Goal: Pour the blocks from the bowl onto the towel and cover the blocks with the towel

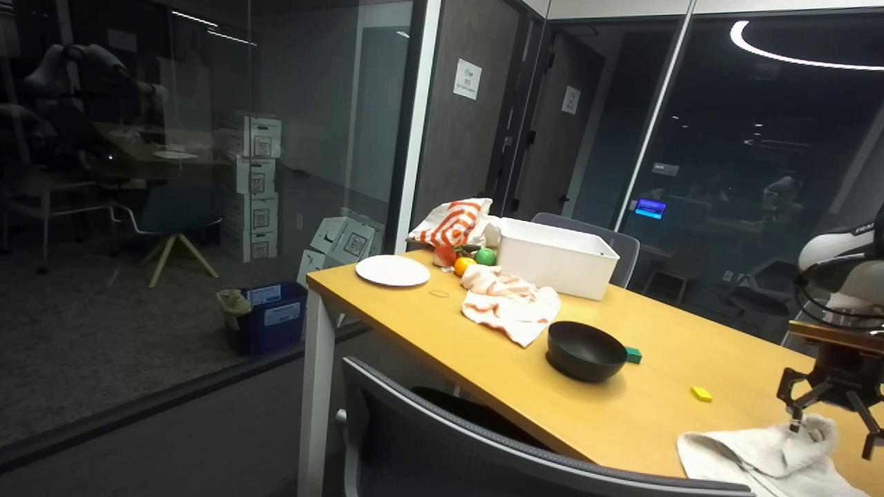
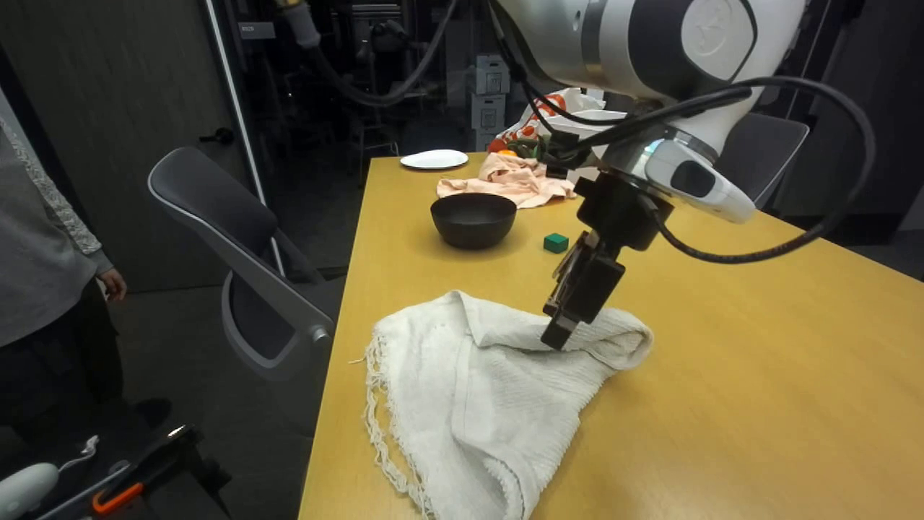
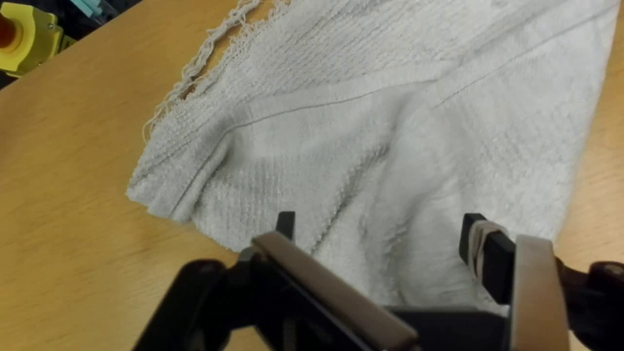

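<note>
The gripper (image 1: 832,436) spreads its fingers wide, empty, over the folded, fringed white towel (image 2: 498,390) on the table (image 2: 758,404); the black bowl (image 2: 473,230) stands apart. Lifting straight up should avoid dragging cloth off any blocks underneath.

Rough cloth towel (image 2: 498,397), smooth bowl (image 2: 473,225), wood-grained table (image 3: 73,204)

an upright bowl (image 2: 473,230), green block (image 2: 556,243) and rumpled towel (image 2: 498,397) lie apart.

White towel (image 2: 498,404) under the black gripper (image 1: 832,435); farther from it, black bowl (image 1: 586,353), green block (image 2: 556,243), yellow block (image 1: 702,394), an orange-patched whitish cloth (image 1: 512,304)
</note>
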Controlling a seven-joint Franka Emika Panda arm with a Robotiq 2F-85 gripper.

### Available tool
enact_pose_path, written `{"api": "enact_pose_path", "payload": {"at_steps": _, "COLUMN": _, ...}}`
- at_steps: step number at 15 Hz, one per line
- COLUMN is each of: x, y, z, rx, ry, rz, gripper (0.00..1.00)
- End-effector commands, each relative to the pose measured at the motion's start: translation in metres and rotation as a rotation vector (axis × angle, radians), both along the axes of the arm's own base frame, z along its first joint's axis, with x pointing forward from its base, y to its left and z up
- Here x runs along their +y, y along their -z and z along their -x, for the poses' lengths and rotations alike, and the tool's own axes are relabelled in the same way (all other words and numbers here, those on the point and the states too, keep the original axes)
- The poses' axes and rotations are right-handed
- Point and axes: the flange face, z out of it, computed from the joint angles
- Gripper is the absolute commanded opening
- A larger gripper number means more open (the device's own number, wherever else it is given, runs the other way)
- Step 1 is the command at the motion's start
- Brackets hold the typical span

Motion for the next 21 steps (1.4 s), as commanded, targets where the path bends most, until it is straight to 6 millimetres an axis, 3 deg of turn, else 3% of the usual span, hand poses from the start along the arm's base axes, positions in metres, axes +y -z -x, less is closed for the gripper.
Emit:
{"api": "enact_pose_path", "payload": {"at_steps": 1, "x": 0.037, "y": -0.032, "z": 0.005, "rx": -0.059, "ry": -0.161, "rz": -0.095, "gripper": 1.00}}
{"api": "enact_pose_path", "payload": {"at_steps": 5, "x": 0.078, "y": -0.042, "z": 0.016, "rx": -0.063, "ry": -0.361, "rz": -0.192, "gripper": 1.00}}
{"api": "enact_pose_path", "payload": {"at_steps": 11, "x": 0.140, "y": 0.004, "z": 0.014, "rx": -0.088, "ry": -0.665, "rz": -0.312, "gripper": 1.00}}
{"api": "enact_pose_path", "payload": {"at_steps": 14, "x": 0.165, "y": 0.025, "z": 0.000, "rx": -0.162, "ry": -0.805, "rz": -0.335, "gripper": 1.00}}
{"api": "enact_pose_path", "payload": {"at_steps": 16, "x": 0.177, "y": 0.039, "z": -0.011, "rx": -0.223, "ry": -0.865, "rz": -0.315, "gripper": 1.00}}
{"api": "enact_pose_path", "payload": {"at_steps": 19, "x": 0.176, "y": 0.065, "z": -0.035, "rx": -0.300, "ry": -0.856, "rz": -0.236, "gripper": 1.00}}
{"api": "enact_pose_path", "payload": {"at_steps": 21, "x": 0.175, "y": 0.080, "z": -0.036, "rx": -0.299, "ry": -0.838, "rz": -0.225, "gripper": 1.00}}
